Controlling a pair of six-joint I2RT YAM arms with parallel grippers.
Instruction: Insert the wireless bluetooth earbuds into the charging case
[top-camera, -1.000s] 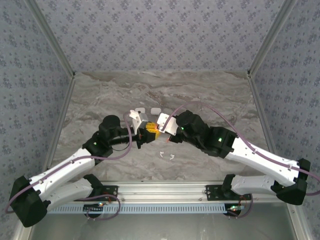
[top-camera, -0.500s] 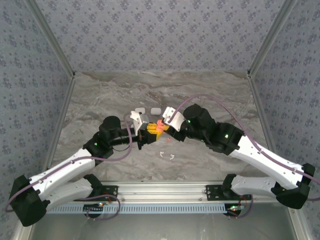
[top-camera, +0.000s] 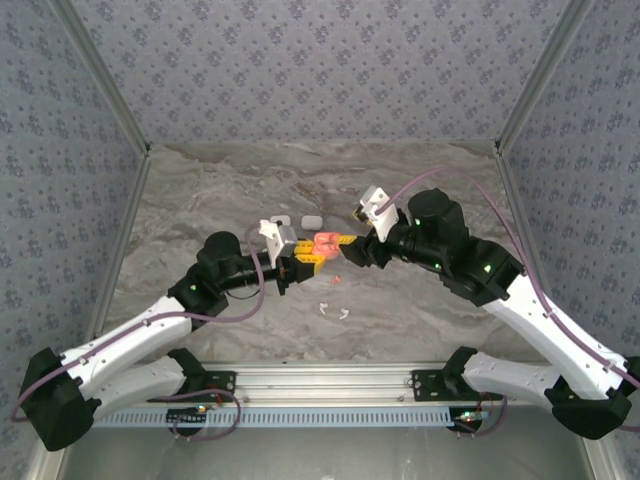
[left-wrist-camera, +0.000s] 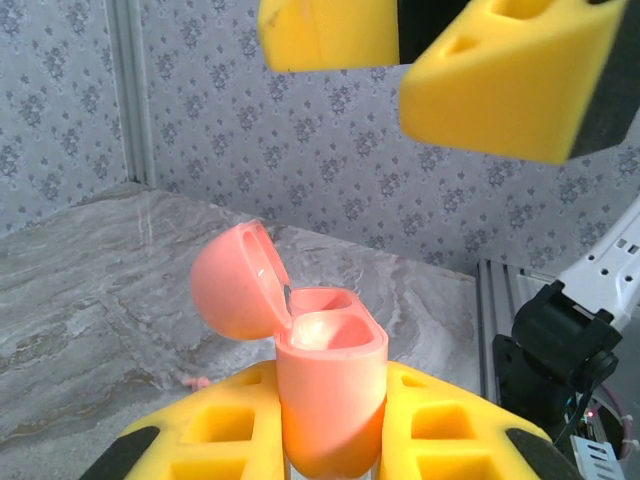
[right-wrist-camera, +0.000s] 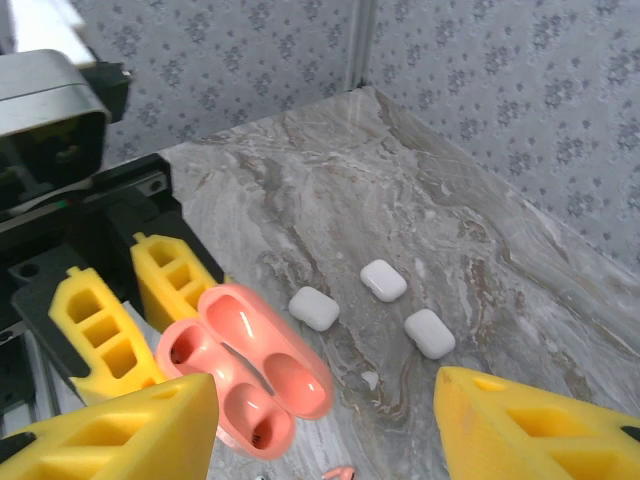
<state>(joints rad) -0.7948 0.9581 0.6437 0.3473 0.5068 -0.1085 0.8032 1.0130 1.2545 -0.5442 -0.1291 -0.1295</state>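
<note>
The left pincer (left-wrist-camera: 330, 435) is clamped on the salmon-pink charging case (left-wrist-camera: 330, 385), its yellow fingers pressing the lower body from both sides and holding the case upright above the counter (top-camera: 200, 190), about mid-width. The lid (left-wrist-camera: 235, 282) is swung open to the left in the left wrist view. One well shows a pale glint inside, but I cannot tell whether an earbud sits in it.

The right pincer (right-wrist-camera: 325, 430) is open and holds nothing. Its two yellow fingers are spread wide, just to the right of the case and not touching it. In the left wrist view they hang above the open case.

Loose earbuds lie on the counter on the near side of the two pincers. Two white earbuds (top-camera: 323, 307) lie close together but apart. A pink earbud (top-camera: 335, 278) lies a little farther in, almost under the case — it also shows at the bottom edge of the right wrist view.

On the far side of the held case, three small white cases (right-wrist-camera: 314, 308) rest on the marble, closed and lying flat, each near the others without touching. A tiny white speck lies near them, too small to identify.
</note>
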